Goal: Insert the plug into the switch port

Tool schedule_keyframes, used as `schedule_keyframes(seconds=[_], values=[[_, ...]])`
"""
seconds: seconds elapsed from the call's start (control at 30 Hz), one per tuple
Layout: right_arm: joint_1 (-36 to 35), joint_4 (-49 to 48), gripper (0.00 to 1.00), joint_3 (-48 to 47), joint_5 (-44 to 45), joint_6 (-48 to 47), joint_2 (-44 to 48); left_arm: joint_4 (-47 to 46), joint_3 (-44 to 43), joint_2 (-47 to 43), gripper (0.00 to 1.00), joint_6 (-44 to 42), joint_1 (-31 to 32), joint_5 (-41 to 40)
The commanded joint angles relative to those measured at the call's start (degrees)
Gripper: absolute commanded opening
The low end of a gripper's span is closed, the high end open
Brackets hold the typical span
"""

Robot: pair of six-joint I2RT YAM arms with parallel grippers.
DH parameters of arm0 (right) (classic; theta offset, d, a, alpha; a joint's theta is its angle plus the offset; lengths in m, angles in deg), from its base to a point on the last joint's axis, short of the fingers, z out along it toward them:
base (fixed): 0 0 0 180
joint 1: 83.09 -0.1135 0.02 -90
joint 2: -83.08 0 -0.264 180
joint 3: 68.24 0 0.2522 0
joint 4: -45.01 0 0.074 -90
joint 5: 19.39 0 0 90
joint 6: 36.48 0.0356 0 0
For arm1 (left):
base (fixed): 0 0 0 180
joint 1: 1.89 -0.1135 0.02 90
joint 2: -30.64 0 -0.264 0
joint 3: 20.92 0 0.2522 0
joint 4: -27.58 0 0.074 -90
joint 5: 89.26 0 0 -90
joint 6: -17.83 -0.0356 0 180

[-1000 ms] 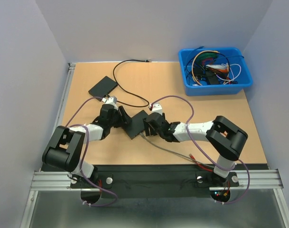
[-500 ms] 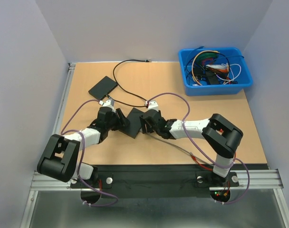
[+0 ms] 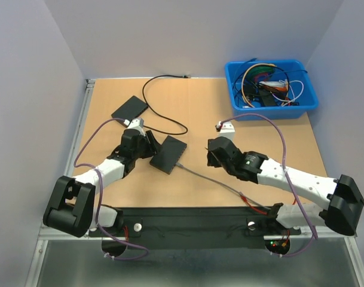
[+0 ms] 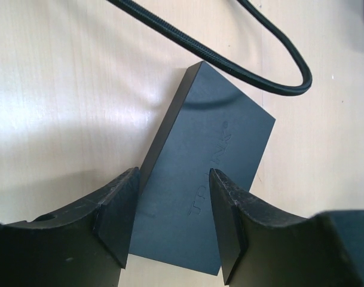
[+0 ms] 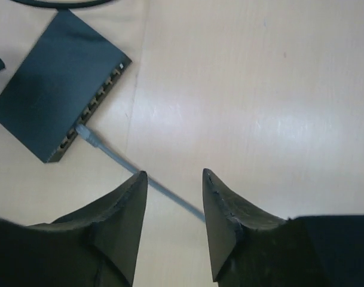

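Observation:
The dark flat switch (image 3: 168,153) lies on the wooden table, left of centre. A grey plug (image 5: 83,133) sits in one port of its row, and its grey cable (image 3: 211,181) trails toward the near edge. My left gripper (image 3: 150,146) is open at the switch's left end. In the left wrist view its jaws (image 4: 173,173) stand apart over the switch (image 4: 217,137). My right gripper (image 3: 213,154) is open and empty, off to the right of the switch. In the right wrist view (image 5: 174,173) the grey cable (image 5: 140,173) runs on the table beneath it.
A blue bin (image 3: 274,111) of tangled wires stands at the back right. A black flat box (image 3: 129,107) lies at the back left, with a black cable (image 3: 144,92) looping beside it and just beyond the switch (image 4: 277,89). A red wire (image 3: 253,205) lies near the front edge.
My right gripper has pulled back to the right, away from the switch, and the arm has stretched out. The plug and cable stay at the switch. My left gripper barely shifted.

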Motion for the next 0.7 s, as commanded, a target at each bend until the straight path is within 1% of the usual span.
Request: schedule_keyframes(seconds=[0.0,0.07,0.13,0.17,0.2,0.23,0.27,0.3,0.33,0.4,0.5,0.6,0.67], values=[[-0.41,19.08,0.46,0.80,-3.49,12.40,2.22,0.55,-0.58,-2.49,0.60,-1.48,0.33,-1.11],[-0.41,24.78,0.42,3.07,-5.59,16.79,5.10,0.56,0.11,-3.55,0.60,-1.31,0.33,-1.37],[-0.41,26.92,0.39,5.27,-8.39,18.92,8.53,0.38,0.64,-4.60,0.60,-1.22,0.33,-1.64],[-0.41,29.02,0.38,6.24,-9.11,20.23,10.38,0.29,0.82,-4.87,0.60,-1.05,0.33,-1.64],[-0.41,30.17,0.38,7.64,-9.99,23.38,14.31,0.29,0.91,-5.22,0.60,-1.04,0.33,-1.64],[-0.41,31.40,0.38,8.35,-12.17,24.63,16.44,0.38,1.08,-5.22,0.60,-1.04,0.33,-1.64],[-0.41,32.28,0.39,9.57,-12.63,27.17,18.20,0.29,1.09,-5.22,0.60,-0.87,0.33,-1.64],[-0.41,33.68,0.40,9.59,-12.11,27.19,20.13,0.29,1.09,-5.22,0.60,-0.87,0.25,-1.46],[-0.41,36.48,0.42,10.81,-10.54,29.80,22.85,0.12,1.26,-5.48,0.60,-0.78,0.33,-1.29],[-0.41,38.78,0.45,12.66,-9.74,31.84,24.71,0.12,1.44,-5.57,0.60,-0.69,0.33,-1.11],[-1.11,38.88,0.47,13.63,-12.19,31.93,25.69,-0.06,2.05,-6.45,0.60,-0.43,0.42,-1.11],[-1.20,39.32,0.48,13.45,-12.90,31.76,23.76,-0.06,2.32,-6.89,0.60,-0.25,0.51,-0.94],[-1.20,37.74,0.61,14.42,-14.56,30.89,21.31,-0.15,2.49,-6.98,0.60,-0.17,0.60,-0.67]])
